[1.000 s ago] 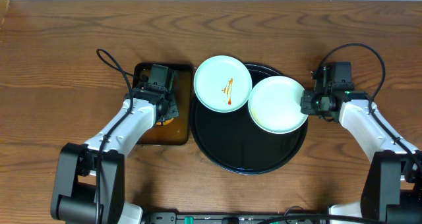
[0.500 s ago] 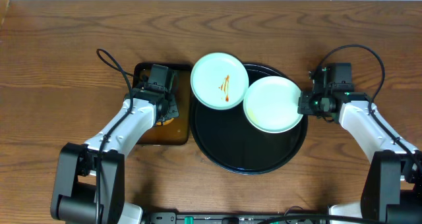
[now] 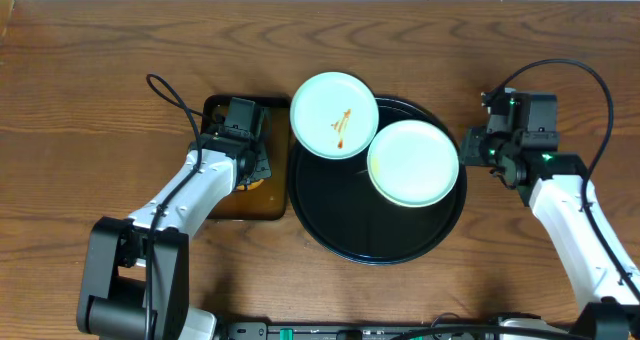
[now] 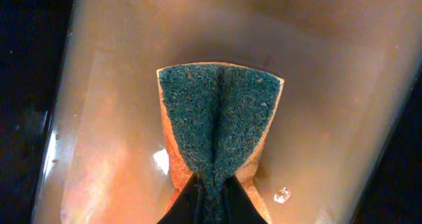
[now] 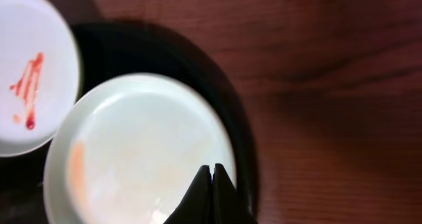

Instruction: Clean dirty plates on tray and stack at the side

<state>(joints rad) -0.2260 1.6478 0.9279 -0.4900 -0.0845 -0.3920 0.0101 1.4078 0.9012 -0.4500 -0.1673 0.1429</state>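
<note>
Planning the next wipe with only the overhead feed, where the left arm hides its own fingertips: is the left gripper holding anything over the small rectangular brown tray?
Observer: Yes. The left wrist view shows the left gripper shut on a green-topped orange sponge, folded by the pinch, over the glossy rectangular brown tray.
Operator: Is the pale yellow round glossy plate near the right arm clean?
Observer: Not fully. The right wrist view shows a faint orange smear near its rim.
Operator: And the right gripper?
Observer: Shut and empty.
</note>
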